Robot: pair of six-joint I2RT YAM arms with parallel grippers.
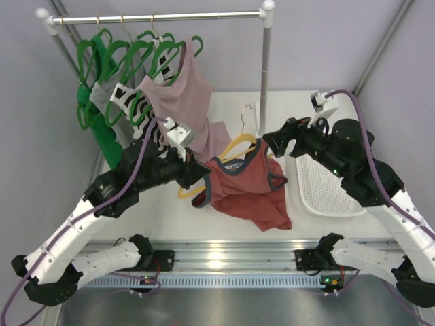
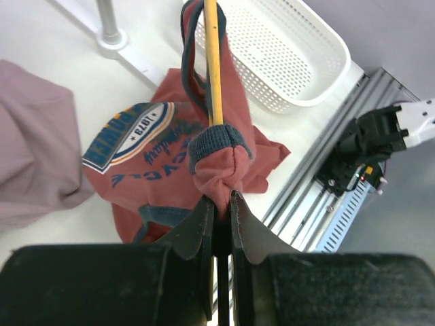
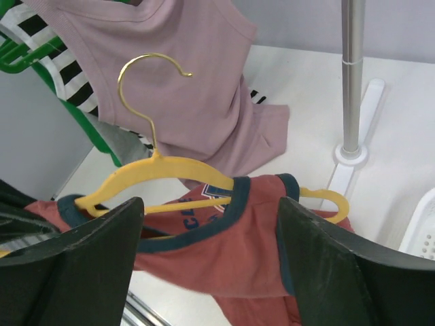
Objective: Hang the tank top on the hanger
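The rust-red tank top with navy trim hangs partly on the yellow hanger above the table; its lower part lies crumpled on the surface. My left gripper is shut on the top's left shoulder; in the left wrist view the jaws pinch bunched red fabric, with the hanger's bar running into the strap. My right gripper is open beside the hanger's right end. In the right wrist view its gripper straddles the top's neckline without touching. The hanger shows there with its right tip bare.
A clothes rack stands at the back, its pole just behind the hanger. On it hang green hangers, a dusty-pink tank top and a striped top. A white perforated basket sits at right.
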